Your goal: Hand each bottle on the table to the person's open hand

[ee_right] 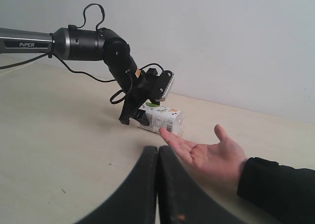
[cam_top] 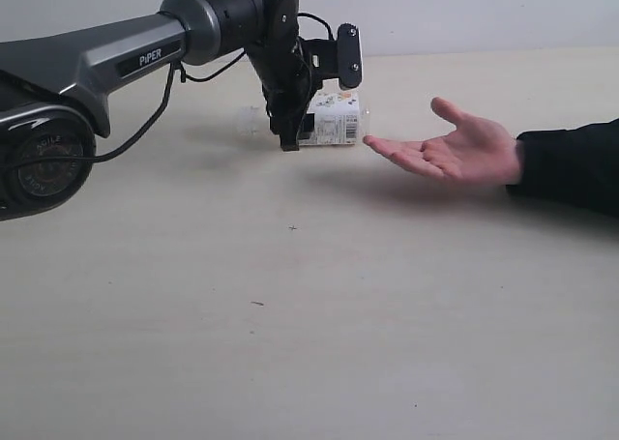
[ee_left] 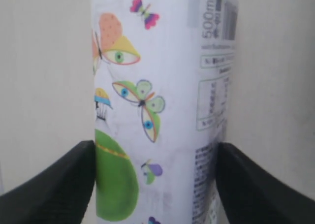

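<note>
So the white-labelled bottle (cam_top: pixel 334 119) is being clamped sideways by the left tool (ee_left: pixel 155 182), just beside the open hand (cam_top: pixel 455 152); the right tool (ee_right: pixel 157 179) is being pressed together.

Background items: plain wall (cam_top: pixel 484 10), dark sleeve (cam_top: pixel 573 164).
Wall: pale grey-white, unmarked, spans the full width of the exterior view, behind and above the sleeve. Sleeve: black matte fabric, comes in from the right edge of the exterior view, cuff end toward the middle, faint folds only. Right wrist view: wall again stands well behind the sleeve; sleeve fabric detail too dark to resolve.
</note>
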